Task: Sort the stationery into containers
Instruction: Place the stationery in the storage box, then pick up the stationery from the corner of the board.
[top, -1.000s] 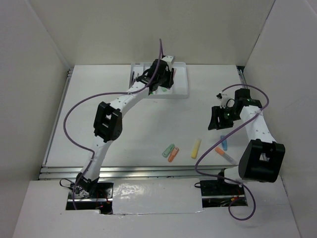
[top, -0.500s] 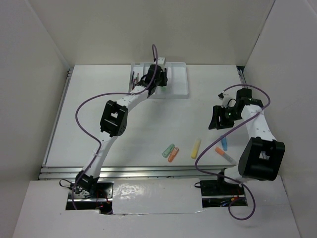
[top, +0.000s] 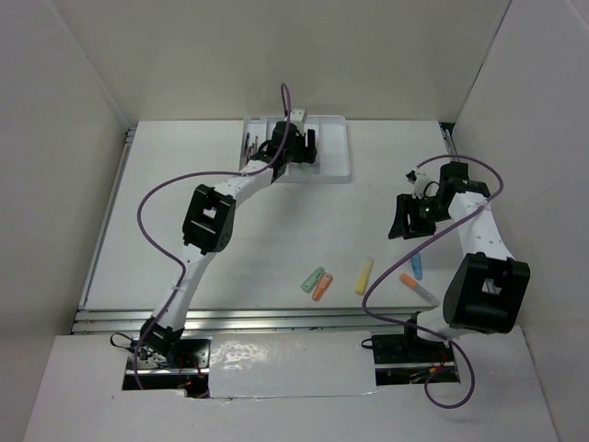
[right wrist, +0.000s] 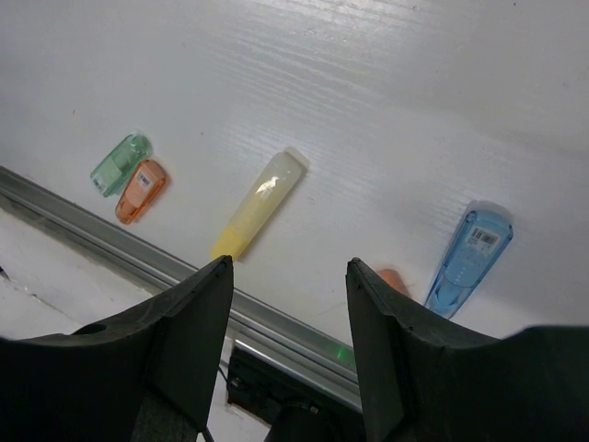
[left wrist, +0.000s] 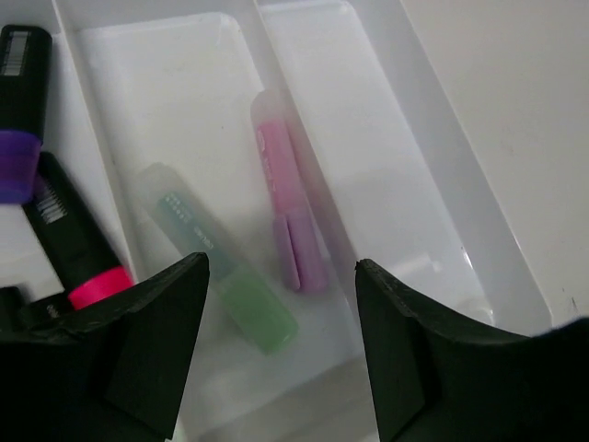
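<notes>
As I judge it, the main risk sits at the tray (top: 336, 152) by the far edge of the table (top: 184, 166). The left hand (left wrist: 281, 269) hangs low over it, fingers spread wide with nothing between them. Just beneath, the pink marker (left wrist: 281, 198) and a green marker (left wrist: 213, 256) lie loose in one compartment, the pink one close along a divider. A pull-back without a lift first could clip that divider, shove the light tray, or flick a marker into the neighbouring compartment, where black highlighters (left wrist: 69, 244) lie. Toward the near edge, right of the middle, the yellow marker (right wrist: 258, 204) lies aslant under the right hand (right wrist: 290, 267), which is likewise parted and empty. A round body pinched off-axis may roll or squirt toward the metal rail (right wrist: 83, 226), and the blue marker (right wrist: 469, 258) close by could be knocked. The left arm is stretched from its near-left base across the table, elbow raised midway, wrist tipped down over the tray. The right arm is folded, elbow high above its base, forearm reaching inward over the table, hand held clear of the table and facing down.
</notes>
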Robot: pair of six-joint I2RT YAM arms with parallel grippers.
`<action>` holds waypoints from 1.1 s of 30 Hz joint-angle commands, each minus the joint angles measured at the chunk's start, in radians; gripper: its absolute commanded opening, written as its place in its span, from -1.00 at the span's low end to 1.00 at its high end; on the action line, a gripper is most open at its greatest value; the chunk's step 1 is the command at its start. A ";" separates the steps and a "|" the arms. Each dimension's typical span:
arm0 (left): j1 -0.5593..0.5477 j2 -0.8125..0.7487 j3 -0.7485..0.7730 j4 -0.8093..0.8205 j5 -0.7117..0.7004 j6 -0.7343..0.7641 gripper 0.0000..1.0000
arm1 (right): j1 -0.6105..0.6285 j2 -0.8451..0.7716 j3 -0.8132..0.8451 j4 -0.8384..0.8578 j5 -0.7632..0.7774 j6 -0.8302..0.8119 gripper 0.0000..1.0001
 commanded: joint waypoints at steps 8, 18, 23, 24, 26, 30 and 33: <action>0.031 -0.643 -0.433 -0.037 -0.038 0.006 0.56 | 0.033 -0.106 -0.008 -0.230 0.095 -0.100 0.19; 0.009 -1.155 -0.954 -0.159 -0.139 0.051 0.83 | 0.284 -0.066 -0.081 -0.204 0.186 0.015 0.25; 0.024 -1.255 -1.048 -0.184 -0.152 0.049 0.90 | 0.375 0.035 -0.030 -0.152 0.253 0.075 0.28; 0.029 -1.269 -1.069 -0.187 -0.152 0.047 0.92 | 0.395 0.046 -0.024 -0.124 0.270 0.102 0.30; 0.040 -1.281 -1.086 -0.187 -0.152 0.049 0.93 | 0.409 0.101 0.002 -0.106 0.290 0.147 0.44; 0.051 -1.292 -1.110 -0.196 -0.153 0.069 0.93 | 0.424 0.254 0.053 -0.113 0.211 0.204 0.47; 0.061 -1.291 -1.114 -0.198 -0.152 0.075 0.93 | 0.435 0.324 0.045 -0.081 0.171 0.253 0.47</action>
